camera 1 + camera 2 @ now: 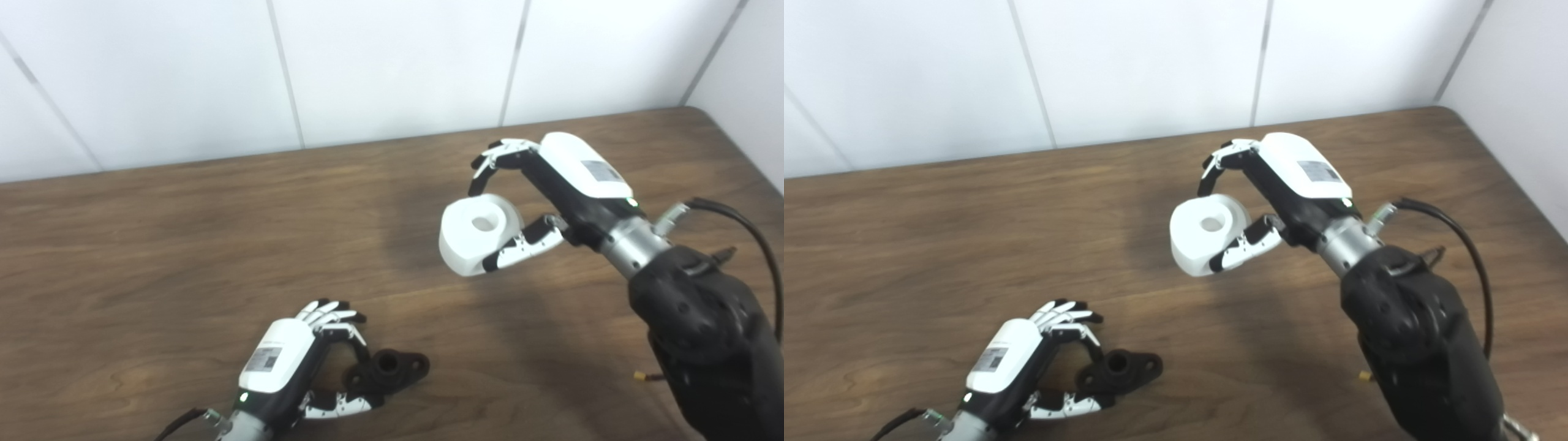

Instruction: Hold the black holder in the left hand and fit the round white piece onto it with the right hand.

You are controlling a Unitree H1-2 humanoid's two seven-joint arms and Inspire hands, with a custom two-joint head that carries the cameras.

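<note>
L hand (306,361) gripping holder (387,369) on table (153,245) | R hand (551,190) clasping white piece (478,236), raised, well apart

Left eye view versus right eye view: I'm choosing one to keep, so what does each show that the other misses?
Only the left eye view shows more table left of the left hand. Only the right eye view shows the right arm's lower joint at the bottom edge and more of the side wall. Both show the left hand closed around the black holder low over the table, and the right hand holding the white piece up in the air, apart from the holder.
</note>
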